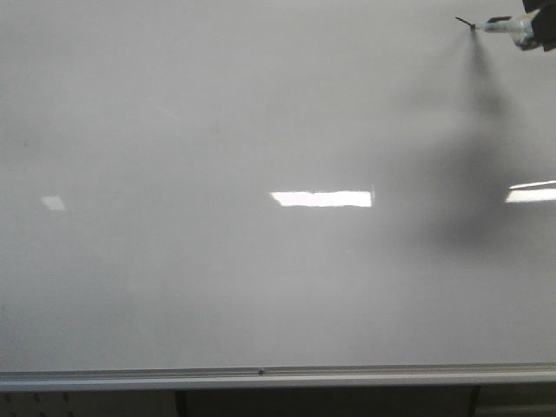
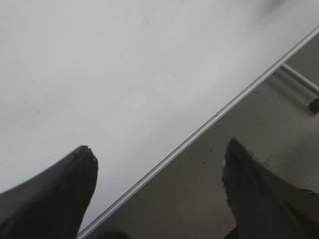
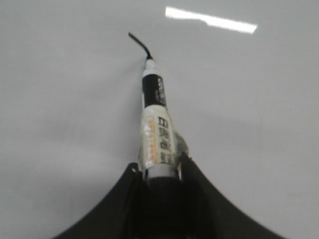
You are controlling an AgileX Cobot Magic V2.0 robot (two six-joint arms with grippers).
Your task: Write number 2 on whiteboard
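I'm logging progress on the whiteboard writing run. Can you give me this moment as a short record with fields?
surface: whiteboard, glossy, silver rail along its lower edge
tool: marker, tip on the board
right gripper: shut on the marker
left gripper: open, holding nothing, near the board's lower rail
ink so far: short curved black stroke at the marker tip, upper right of the board in the front view
number 2: only begun, not yet a full digit
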